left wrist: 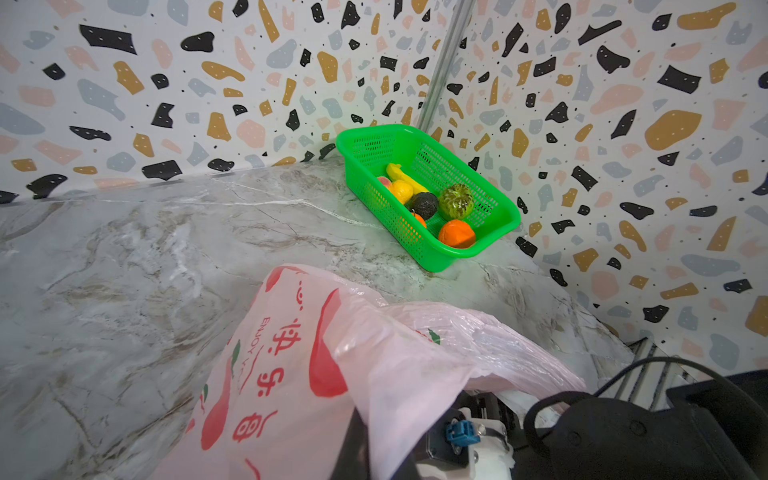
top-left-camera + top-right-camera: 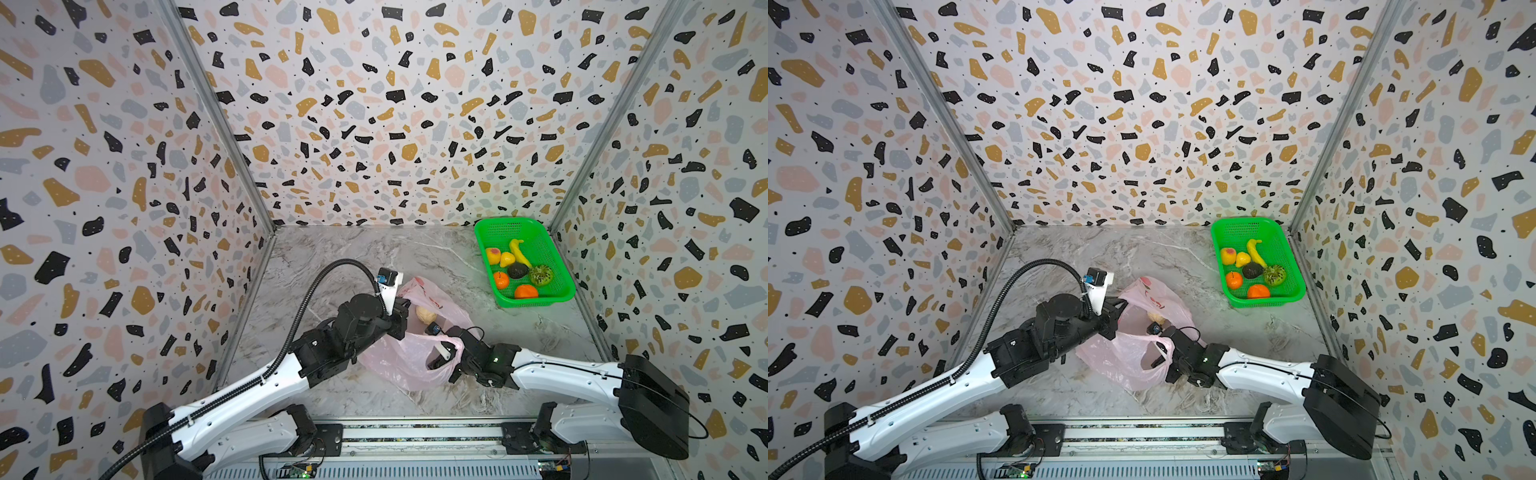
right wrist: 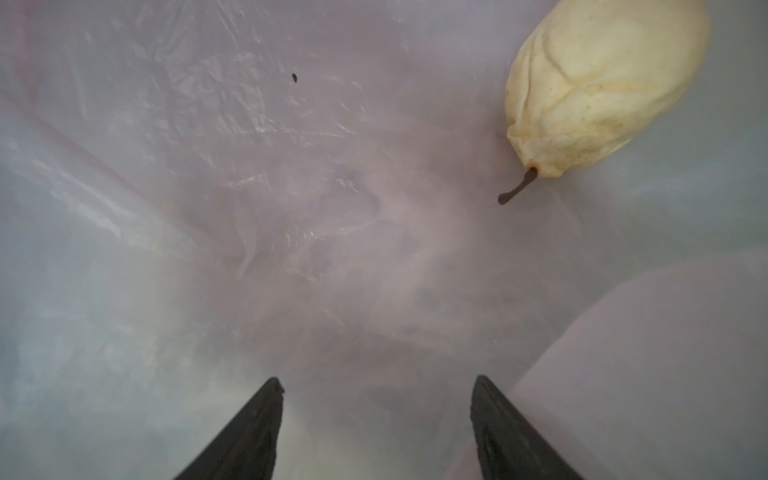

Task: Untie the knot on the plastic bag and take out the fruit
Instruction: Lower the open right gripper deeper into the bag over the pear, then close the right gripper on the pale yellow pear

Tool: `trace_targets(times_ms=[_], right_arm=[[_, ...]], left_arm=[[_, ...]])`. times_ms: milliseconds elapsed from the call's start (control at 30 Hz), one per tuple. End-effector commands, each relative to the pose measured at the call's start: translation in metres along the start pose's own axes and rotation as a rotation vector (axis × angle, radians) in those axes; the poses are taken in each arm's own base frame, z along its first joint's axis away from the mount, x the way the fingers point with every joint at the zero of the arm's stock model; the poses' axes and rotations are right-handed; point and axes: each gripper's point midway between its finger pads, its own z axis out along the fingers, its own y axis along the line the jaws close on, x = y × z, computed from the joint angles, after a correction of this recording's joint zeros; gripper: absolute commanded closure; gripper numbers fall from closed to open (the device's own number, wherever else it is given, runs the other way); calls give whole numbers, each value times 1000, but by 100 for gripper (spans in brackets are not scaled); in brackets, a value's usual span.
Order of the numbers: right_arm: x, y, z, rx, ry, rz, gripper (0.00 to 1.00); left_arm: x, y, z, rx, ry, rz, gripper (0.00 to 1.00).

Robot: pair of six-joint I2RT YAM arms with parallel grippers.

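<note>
Reach is being made from the near rail by both arms: the left arm (image 2: 249, 390) is being stretched across the counter (image 2: 353, 257) with its wrist raised, the right arm (image 2: 561, 374) held low. "ENJOY" and red Chinese characters are being shown on the plastic bag (image 1: 291, 374), lying mid-counter. Its rim is being pinched by the closed left fingers (image 2: 401, 321). The right fingers (image 3: 249, 432) are being held apart inside the bag, gripping nothing; the cream fruit (image 3: 602, 83) is lying ahead of them, off to one side, untouched.
</note>
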Motion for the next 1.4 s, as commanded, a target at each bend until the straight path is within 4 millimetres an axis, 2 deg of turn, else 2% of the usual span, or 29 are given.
trace_targets(times_ms=[0, 100, 233, 400, 500, 733, 933, 1133, 1300, 1367], right_arm=[[-36, 16, -10, -57, -51, -16, 26], [-57, 27, -7, -103, -67, -37, 25], [-73, 34, -1, -171, -113, 1, 24], [-87, 12, 6, -135, -195, 117, 23], [-95, -12, 9, -66, -260, 218, 22], [-99, -59, 14, 155, -293, 382, 21], [-102, -73, 18, 215, -318, 449, 18], [-99, -88, 30, 245, -314, 495, 14], [-100, -95, 35, 259, -322, 524, 6], [-99, -100, 41, 242, -330, 555, 5]], left_arm=[[-4, -19, 2, 112, -23, -6, 100], [-1, -22, 0, 141, -25, -6, 100], [2, -25, 0, 160, -13, 2, 100], [8, -28, -4, 191, -2, -2, 100], [16, -30, -6, 212, 14, -5, 100], [46, -22, -9, 207, 79, -1, 100], [65, -7, -9, 155, 90, 16, 100], [70, 10, -1, 69, 80, 62, 100], [70, 6, 2, 98, 79, 58, 100], [72, -3, 3, 150, 89, 53, 100]])
